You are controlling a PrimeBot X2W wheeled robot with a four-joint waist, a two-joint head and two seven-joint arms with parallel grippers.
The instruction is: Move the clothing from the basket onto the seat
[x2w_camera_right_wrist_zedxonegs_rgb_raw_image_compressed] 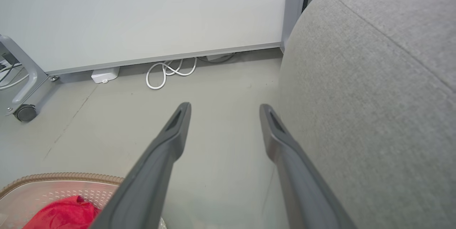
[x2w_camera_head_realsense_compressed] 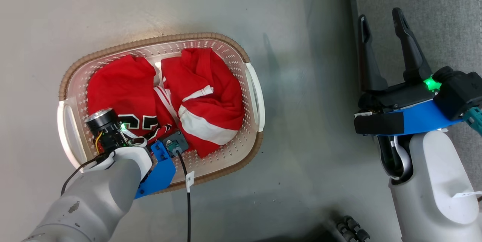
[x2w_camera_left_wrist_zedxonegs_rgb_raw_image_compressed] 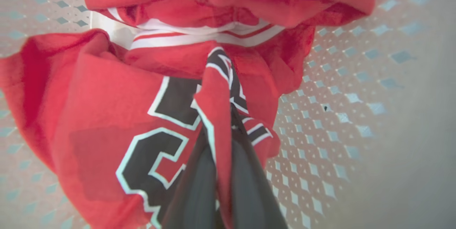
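Left arm [x2w_camera_head_realsense_compressed: 94, 193] reaches down into basket [x2w_camera_head_realsense_compressed: 226, 40], jaws pinching clothing [x2w_camera_left_wrist_zedxonegs_rgb_raw_image_compressed: 107, 122] | right arm [x2w_camera_head_realsense_compressed: 433, 181] beside seat [x2w_camera_right_wrist_zedxonegs_rgb_raw_image_compressed: 374, 97], jaws spread

The basket [x2w_camera_head_realsense_compressed: 258, 101] sits on the floor [x2w_camera_head_realsense_compressed: 308, 129], over on the left. The clothing [x2w_camera_head_realsense_compressed: 165, 102] lies in it, in two pieces: the left piece [x2w_camera_head_realsense_compressed: 120, 91] and the right piece [x2w_camera_head_realsense_compressed: 203, 95] lie side by side and touch in the middle. The left gripper [x2w_camera_left_wrist_zedxonegs_rgb_raw_image_compressed: 222, 125] is down inside the basket, at the near side of the left piece, with a fold of that piece between its fingers. The seat [x2w_camera_head_realsense_compressed: 433, 8] is far over on the right, well apart from the basket, with floor between them. The right gripper [x2w_camera_head_realsense_compressed: 379, 16] hangs by the seat's left edge. Behind stands a board [x2w_camera_right_wrist_zedxonegs_rgb_raw_image_compressed: 149, 15], with a cable [x2w_camera_right_wrist_zedxonegs_rgb_raw_image_compressed: 171, 70] at its foot and a wheel [x2w_camera_right_wrist_zedxonegs_rgb_raw_image_compressed: 25, 112] further left.
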